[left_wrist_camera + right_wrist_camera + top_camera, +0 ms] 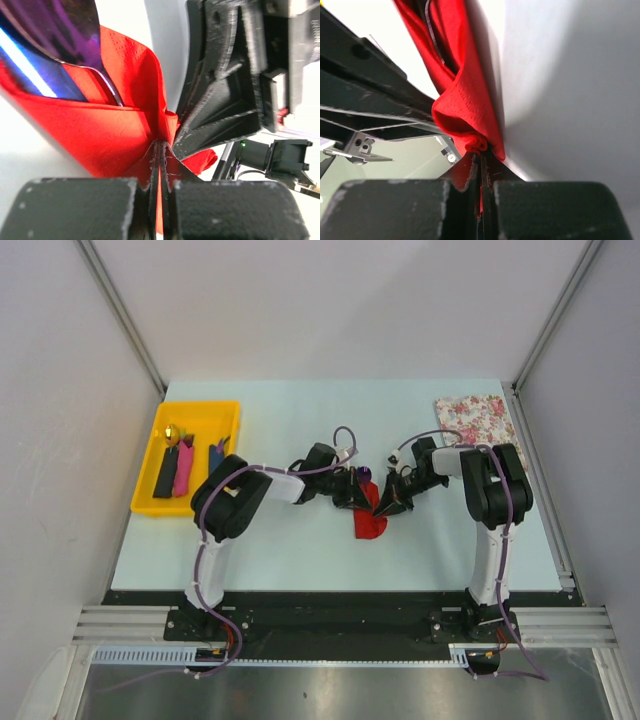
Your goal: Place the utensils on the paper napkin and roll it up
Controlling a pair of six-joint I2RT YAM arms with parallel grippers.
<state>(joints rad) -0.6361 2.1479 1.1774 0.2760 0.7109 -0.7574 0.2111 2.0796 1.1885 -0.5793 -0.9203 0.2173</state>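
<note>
The red paper napkin (371, 523) is bunched at the table's middle, pinched between both grippers. My left gripper (362, 495) is shut on a fold of the napkin (100, 130). My right gripper (385, 502) is shut on another bunched edge of it (465, 105). A shiny purple-blue utensil (55, 45) lies inside the napkin's fold; its purple end shows in the top view (364, 474). A thin dark utensil edge (432, 37) shows inside the fold in the right wrist view. More utensils, pink (183, 468) and black (165, 474), lie in the yellow tray (148, 502).
The yellow tray stands at the left of the table and also holds a dark blue piece (215, 457) and a gold object (173, 432). A white pink-flowered sheet (475, 420) lies at the back right corner. Metal frame rails run along both sides.
</note>
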